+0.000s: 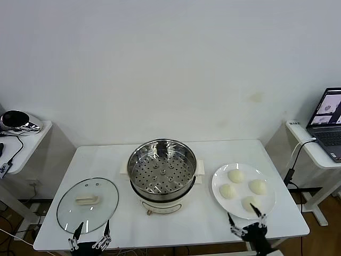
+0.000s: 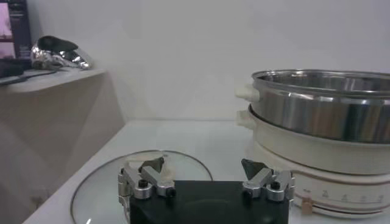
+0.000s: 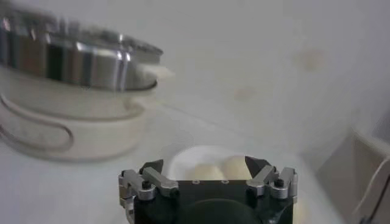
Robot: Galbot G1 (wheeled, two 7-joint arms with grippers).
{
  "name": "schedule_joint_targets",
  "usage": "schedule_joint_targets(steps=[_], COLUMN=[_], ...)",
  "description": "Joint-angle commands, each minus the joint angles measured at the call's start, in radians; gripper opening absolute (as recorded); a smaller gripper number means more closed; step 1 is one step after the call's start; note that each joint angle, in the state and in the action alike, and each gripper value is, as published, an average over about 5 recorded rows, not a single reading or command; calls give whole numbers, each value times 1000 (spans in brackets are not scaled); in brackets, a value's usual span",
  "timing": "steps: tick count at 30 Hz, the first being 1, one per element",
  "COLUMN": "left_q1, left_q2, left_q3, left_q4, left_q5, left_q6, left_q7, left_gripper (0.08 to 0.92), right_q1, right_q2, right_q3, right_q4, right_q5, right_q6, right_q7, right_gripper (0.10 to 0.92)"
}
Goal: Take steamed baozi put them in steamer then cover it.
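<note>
Hovering at the counter's (image 1: 176,224) near edge with fingers spread and nothing in them, the left gripper (image 1: 90,234) faces the cover (image 1: 87,204), lying flat left of the steamer (image 1: 161,176), and the right gripper (image 1: 246,220) faces the plate (image 1: 266,205) of four steamed baozi (image 1: 236,175); each arm seems placed nearest what it must lift, the open steamer between. No legible brand or writing shows anywhere.
</note>
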Motion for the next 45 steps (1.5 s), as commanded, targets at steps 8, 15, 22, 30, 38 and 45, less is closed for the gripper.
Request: schedule_joint_targets(steps=[8,15,22,30,38,45], left_q1=[-55,-67,-68,-69,-64,-63], left_q2=[38,33,23,19,19,14], left_q3=[2,1,0,-1,-6,-11], left_q4=[-17,-4,-12,-21,-30,-26], left_q5=[46,67,94,117,130,137], left_q6=[157,133,123,124,124,120], left_q7=[12,15,14,13,15,15], left_gripper=[823,823,823,823,823,823], right_q1=[592,1150,1379,1499,1540,1536], right_q2=[-596,-637,-589,-471,-310,-195], right_q3=[-224,-756,-1063,-1218,-1297,-1293], right_q4=[-200,-398,-554,-692,-833,-958], right_q5=[-226,-101,-59,-40,-94,-186], right_q6=[-110,-88,-93,-65,-5,31], right_q7=[-482,-707,-852,-897,-914,-912], right_gripper=[823,823,823,823,823,823])
